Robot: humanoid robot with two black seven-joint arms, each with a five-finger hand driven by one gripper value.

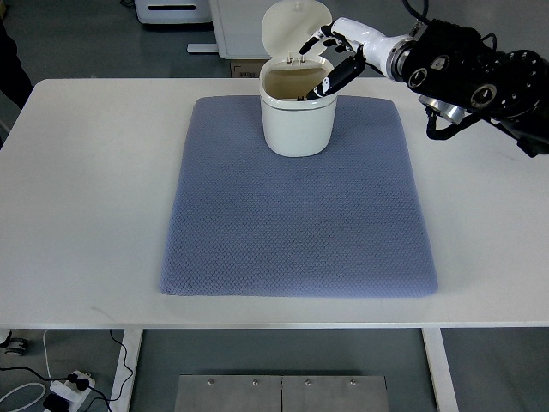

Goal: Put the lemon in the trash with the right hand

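A small white trash can [297, 120] stands upright on a blue-grey mat [296, 215], close to the middle of the mat's far edge. Its lid [293, 30] is flipped up and back, so the round top is open. The inside looks tan and dark. The can is taller than it is wide, and its long way runs straight up from the desk.

The right hand [336, 58] comes in from the right side of the picture, on a black and white arm [463, 69]. It hangs just over the right part of the can's open top. Its fingers [334, 77] are spread loosely and point down and to the left, into the opening. One dark fingertip dips past the rim. The fingers are not squeezing anything that shows.

The lemon cannot be seen. It is not on the mat or the desk, and the hand does not seem to hold it. It cannot be told from here if it lies inside the can, because the inside is dark and partly hidden by the fingers.

The mat lies in the middle of a white desk [86, 189]. Nothing else sits on the mat around the can. The raised lid stands behind the hand, very close to the fingers.

Below the near edge of the desk, a power strip [69, 388] with a white cable lies on the floor at the left corner.
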